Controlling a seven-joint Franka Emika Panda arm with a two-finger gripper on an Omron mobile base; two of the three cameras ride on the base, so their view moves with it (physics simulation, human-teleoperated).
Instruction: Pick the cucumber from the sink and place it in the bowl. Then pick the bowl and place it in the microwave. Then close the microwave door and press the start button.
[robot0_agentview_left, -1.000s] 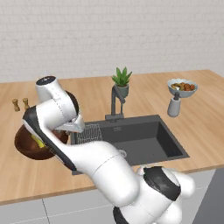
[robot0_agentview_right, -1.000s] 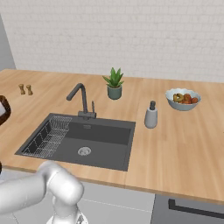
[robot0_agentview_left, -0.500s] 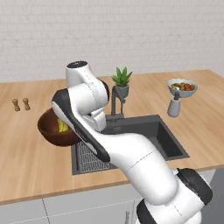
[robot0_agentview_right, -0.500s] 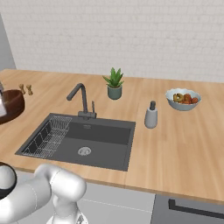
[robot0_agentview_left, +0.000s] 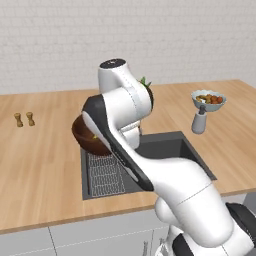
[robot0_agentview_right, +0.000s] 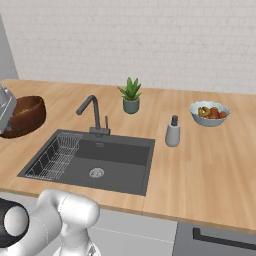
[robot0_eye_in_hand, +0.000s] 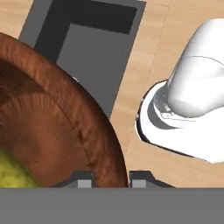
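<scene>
From the left base camera you see the bowl (robot0_agentview_left: 89, 136) lifted off the counter (robot0_agentview_left: 40, 150), hanging over the left edge of the sink (robot0_agentview_left: 172, 150) and above the wire rack (robot0_agentview_left: 105, 172). The white arm (robot0_agentview_left: 125, 107) crosses in front of it and hides most of its right side. A sliver of yellow-green shows inside the bowl, which looks like the cucumber (robot0_agentview_left: 94, 136), though so little of it shows that you should treat that as likely rather than certain. Two small shakers (robot0_agentview_left: 24, 119) stand close together to the left, and a pale fruit bowl (robot0_agentview_left: 208, 100) and a soap bottle (robot0_agentview_left: 199, 121) sit to the right of the sink.

From the right base camera the bowl (robot0_agentview_right: 24, 115) shows at the far left, tilted, beyond the sink's (robot0_agentview_right: 115, 160) left end. A grey part of the hand overlaps its left rim. The faucet (robot0_agentview_right: 92, 115), a potted plant (robot0_agentview_right: 131, 95), the soap bottle (robot0_agentview_right: 173, 132) and the fruit bowl (robot0_agentview_right: 210, 113) stand along the counter (robot0_agentview_right: 210, 170).

From the hand camera the gripper (robot0_eye_in_hand: 105, 178) is clamped on the bowl's (robot0_eye_in_hand: 57, 127) rim, one finger tip on each side of the wooden wall. The cucumber (robot0_eye_in_hand: 13, 177) lies inside at the lower left. Behind the rim lie the sink (robot0_eye_in_hand: 92, 48) and the counter (robot0_eye_in_hand: 144, 96).
</scene>
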